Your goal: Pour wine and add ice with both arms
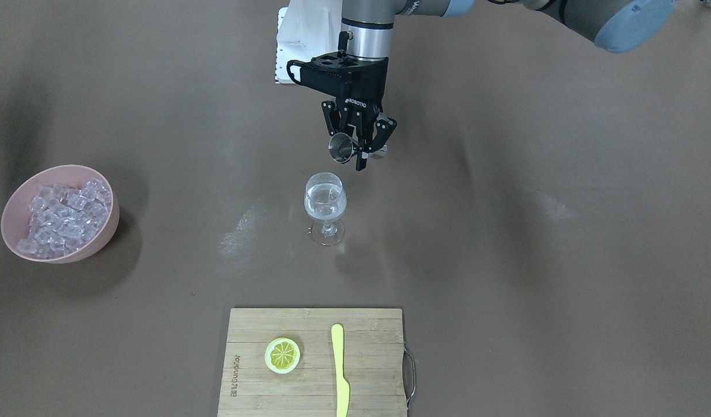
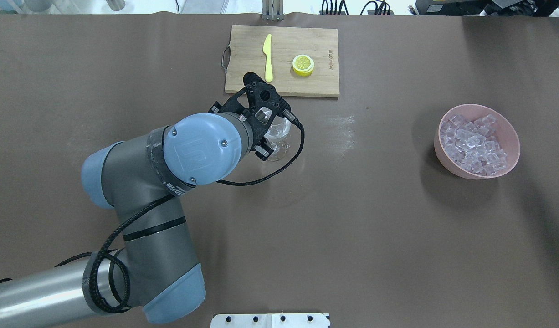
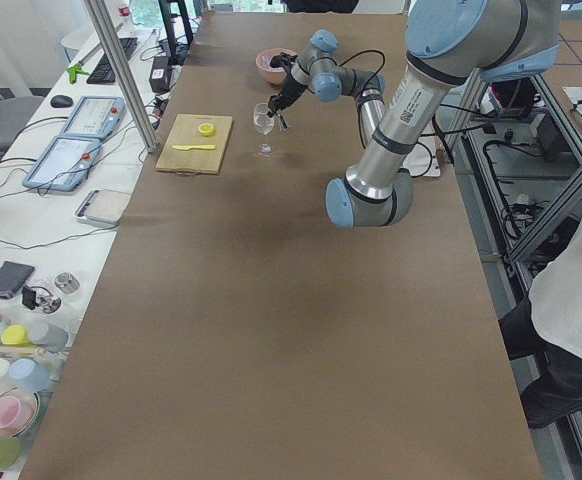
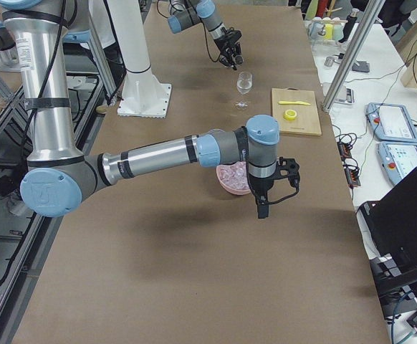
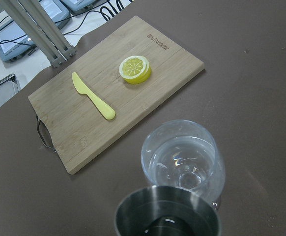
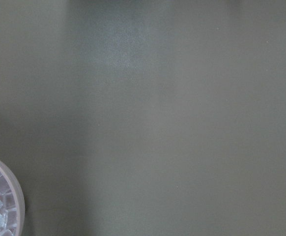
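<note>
The left end effector [image 1: 367, 155] is hanging just above the wine glass [image 1: 325, 200], squeezing a small metal cup [image 1: 339, 148] tipped on its side. The ice [image 1: 59, 220] is sitting in a pink bowl [image 1: 112, 227], well apart from the glass, on the robot's right. The right end effector [image 4: 262, 209] is hanging over there too; it is open.

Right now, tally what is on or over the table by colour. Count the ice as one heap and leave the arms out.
Yellow: 2 (knife, lemon slice)
Clear: 2 (wine glass, ice)
Pink: 1 (bowl)
Silver: 1 (measuring cup, held in the left pincer)
Wood: 1 (cutting board)
Total: 7
</note>
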`<control>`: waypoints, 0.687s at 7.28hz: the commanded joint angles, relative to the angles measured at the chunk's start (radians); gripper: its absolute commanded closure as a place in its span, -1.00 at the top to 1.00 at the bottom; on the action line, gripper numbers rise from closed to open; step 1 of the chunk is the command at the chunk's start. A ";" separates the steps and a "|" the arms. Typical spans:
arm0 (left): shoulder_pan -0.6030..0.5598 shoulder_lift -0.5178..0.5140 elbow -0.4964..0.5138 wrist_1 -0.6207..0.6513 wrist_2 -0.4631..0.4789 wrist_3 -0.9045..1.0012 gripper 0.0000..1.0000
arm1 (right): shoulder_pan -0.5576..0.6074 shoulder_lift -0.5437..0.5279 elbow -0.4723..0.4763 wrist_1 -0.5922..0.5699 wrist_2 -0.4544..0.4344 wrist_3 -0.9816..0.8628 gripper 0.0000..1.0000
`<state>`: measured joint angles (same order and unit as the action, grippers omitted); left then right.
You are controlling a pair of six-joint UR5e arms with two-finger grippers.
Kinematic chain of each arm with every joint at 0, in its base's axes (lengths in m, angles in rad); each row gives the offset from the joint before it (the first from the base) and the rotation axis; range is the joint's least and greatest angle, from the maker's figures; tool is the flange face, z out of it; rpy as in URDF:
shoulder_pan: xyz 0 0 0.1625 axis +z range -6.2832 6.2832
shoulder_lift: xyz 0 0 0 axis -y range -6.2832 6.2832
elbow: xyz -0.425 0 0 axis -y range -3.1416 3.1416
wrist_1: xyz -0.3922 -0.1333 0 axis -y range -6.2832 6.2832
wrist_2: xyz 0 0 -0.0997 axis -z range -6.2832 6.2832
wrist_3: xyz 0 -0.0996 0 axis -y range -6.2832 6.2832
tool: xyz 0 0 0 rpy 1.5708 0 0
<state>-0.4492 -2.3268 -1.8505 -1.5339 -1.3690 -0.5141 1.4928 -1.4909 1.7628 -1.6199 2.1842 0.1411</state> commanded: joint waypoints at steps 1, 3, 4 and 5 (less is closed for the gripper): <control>0.000 -0.017 0.039 0.004 0.002 0.000 -1.00 | 0.000 -0.002 0.000 0.000 0.000 0.000 1.00; 0.000 -0.066 0.043 0.101 0.002 0.002 -1.00 | 0.000 -0.005 0.000 0.000 0.000 0.000 1.00; 0.000 -0.066 0.046 0.107 0.002 0.002 -1.00 | 0.000 -0.006 0.000 0.000 0.005 0.000 1.00; -0.002 -0.072 0.050 0.138 0.002 0.021 -1.00 | 0.000 -0.006 0.000 0.000 0.006 0.000 1.00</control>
<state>-0.4500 -2.3913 -1.8046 -1.4270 -1.3668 -0.5074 1.4926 -1.4963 1.7626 -1.6199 2.1879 0.1411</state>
